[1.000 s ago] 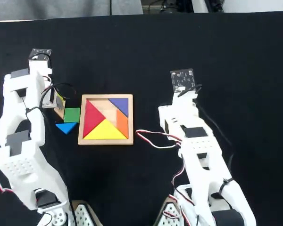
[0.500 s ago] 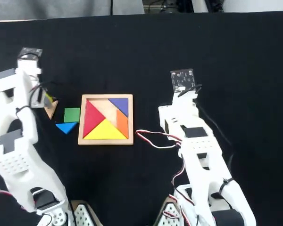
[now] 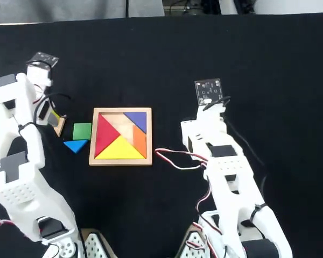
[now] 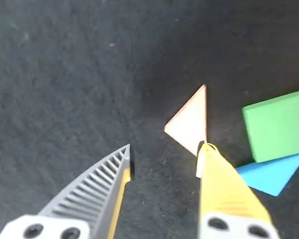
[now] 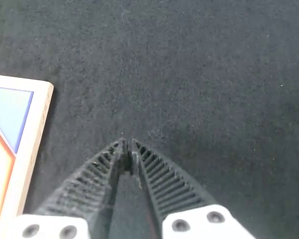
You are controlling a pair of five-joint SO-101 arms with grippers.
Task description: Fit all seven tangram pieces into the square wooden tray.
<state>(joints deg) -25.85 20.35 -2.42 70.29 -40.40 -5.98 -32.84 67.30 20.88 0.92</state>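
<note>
Pale wooden triangle piece [image 4: 192,122] lies flat on the black tabletop [image 3: 204,54], just beside the green square piece [image 4: 276,124] and outside the square wooden tray [image 3: 120,162]; left pincer [image 4: 165,148] spread, one tip at its corner, so best to straddle it squarely before closing, clear of the green.

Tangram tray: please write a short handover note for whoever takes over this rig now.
Left gripper open, one fingertip by the wooden triangle, not gripping it.
Right gripper shut over bare black cloth, beside the tray.
Done: red piece, yellow piece, dark blue piece and orange piece lie in the tray.
To do: wooden triangle, green square and light blue triangle are on the black cloth beside the tray; a gap inside is open.
</note>
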